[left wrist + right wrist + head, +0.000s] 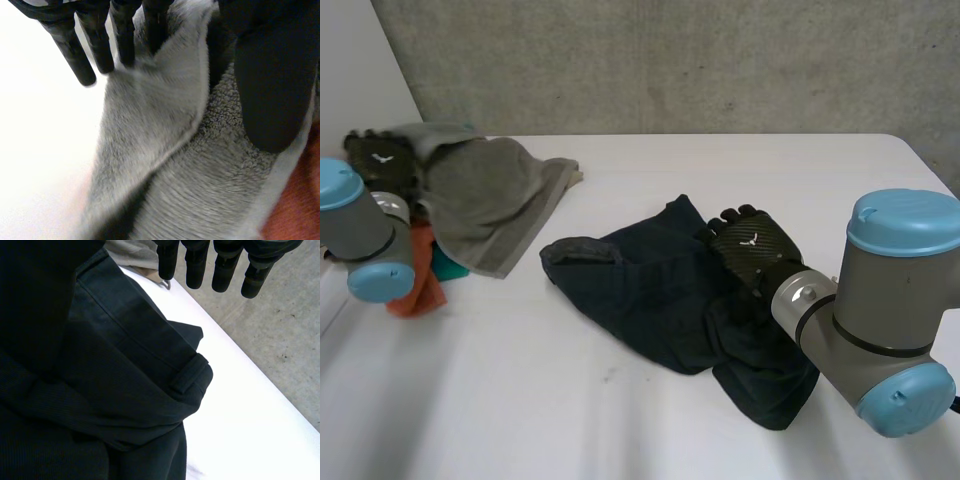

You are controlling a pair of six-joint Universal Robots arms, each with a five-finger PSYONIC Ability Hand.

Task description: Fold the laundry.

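Observation:
A grey towel (pixel 490 200) lies bunched at the table's far left. My left hand (pixel 380 155) is at its far left edge. In the left wrist view a raised fold of the towel (pixel 160 115) runs up between the straight fingers (pixel 75 47) and the thumb (pixel 272 75), pinched there. A dark navy garment (pixel 650 290) lies crumpled in the middle right. My right hand (pixel 750 245) rests on its right part, fingers (pixel 196 267) straight and out past the waistband with a belt loop (pixel 190 376).
An orange cloth (pixel 420 290) and a teal cloth (pixel 445 262) stick out from under the towel near my left arm. Bare white table (pixel 570 420) lies in front; a grey wall stands behind the table's far edge.

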